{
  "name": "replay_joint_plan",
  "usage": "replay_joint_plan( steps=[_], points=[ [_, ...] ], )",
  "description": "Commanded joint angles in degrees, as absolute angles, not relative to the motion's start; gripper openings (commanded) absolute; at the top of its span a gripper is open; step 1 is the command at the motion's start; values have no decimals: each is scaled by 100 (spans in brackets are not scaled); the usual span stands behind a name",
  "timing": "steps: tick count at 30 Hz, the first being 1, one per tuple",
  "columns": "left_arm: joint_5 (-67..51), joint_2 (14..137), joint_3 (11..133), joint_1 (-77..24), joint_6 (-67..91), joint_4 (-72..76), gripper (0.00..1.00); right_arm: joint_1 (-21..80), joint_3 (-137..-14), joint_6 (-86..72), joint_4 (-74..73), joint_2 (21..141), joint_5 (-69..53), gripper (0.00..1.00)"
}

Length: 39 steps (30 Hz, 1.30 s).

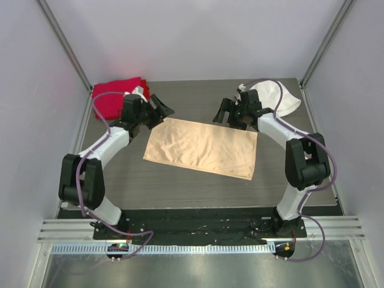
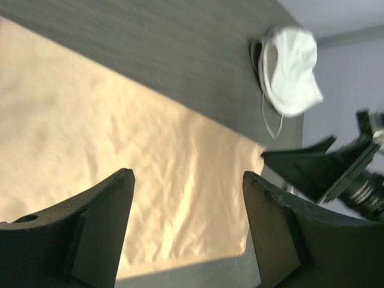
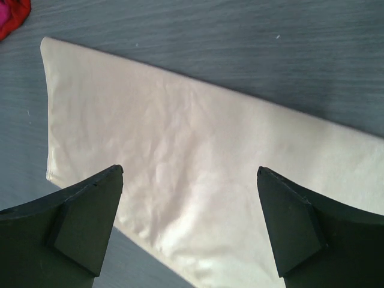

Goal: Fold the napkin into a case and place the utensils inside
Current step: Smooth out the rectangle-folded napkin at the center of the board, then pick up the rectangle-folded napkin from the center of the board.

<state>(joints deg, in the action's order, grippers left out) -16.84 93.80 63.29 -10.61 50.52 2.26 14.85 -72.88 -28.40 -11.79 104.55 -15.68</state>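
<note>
The thin, shiny peach-tan satin napkin (image 1: 201,148) lies flat in the middle of the dark grey wood-grain table (image 1: 180,189) as a long rectangle, tilted a little. Its far edge runs between my two pincers. My left pincer (image 1: 161,111) hangs over the far left corner and my right pincer (image 1: 227,114) over the far edge, well left of the far right corner. Both are spread wide with nothing between the fingers, and neither touches the cloth. I judge this fabric to be very light, limp and slippery. It should slide on the table and sag the moment I lift it, so a pinch in the middle would only bunch it. I would take it at the two far corners, fingers closing across the edge itself, and lift both together so the fold stays square. The top view alone shows the whole outline, the thick red cloth (image 1: 114,96) at the far left and both arms at once. The left wrist view adds the fine wrinkles in the satin and the white bucket hat (image 2: 291,69) with its cord at the far right. The right wrist view shows the napkin's left corners crisply and only a sliver of red. In no view can I find the utensils, nor can I tell whether the napkin is doubled.
</note>
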Motion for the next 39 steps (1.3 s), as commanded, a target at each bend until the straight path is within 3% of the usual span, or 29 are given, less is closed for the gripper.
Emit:
replay_joint_plan(
  steps=[1, 3, 7, 13, 16, 25, 31, 39],
  points=[
    [-1266, 8667, 5995, -2028, 4466, -974, 75, 1538, -7339, -2689, -2284, 9686, -687, 96],
    [-1013, 8202, 5610, -2449, 4360, -1064, 74, 1459, -7260, -2698, -2669, 9520, -511, 88],
    [-879, 7507, 5045, -3058, 4080, -773, 71, 1214, -6927, -2734, -3146, 9169, -62, 84],
    [-604, 7277, 5614, -3138, 3543, -2117, 70, 669, -6206, -2663, -3620, 8483, 395, 78],
    [-1018, 7313, 5809, -3138, 3428, -2250, 70, 501, -5881, -2654, -3744, 8411, 623, 64],
    [-1415, 7444, 5651, -3138, 3595, -1846, 70, 852, -5625, -2654, -3481, 9008, 1115, 62],
    [-1573, 7418, 5467, -3129, 3551, -1661, 71, 1116, -5581, -2795, -3287, 9448, 1265, 45],
    [-1538, 7374, 5528, -3120, 3446, -1784, 82, 1204, -5309, -2892, -2997, 9764, 1362, 44]
  ],
)
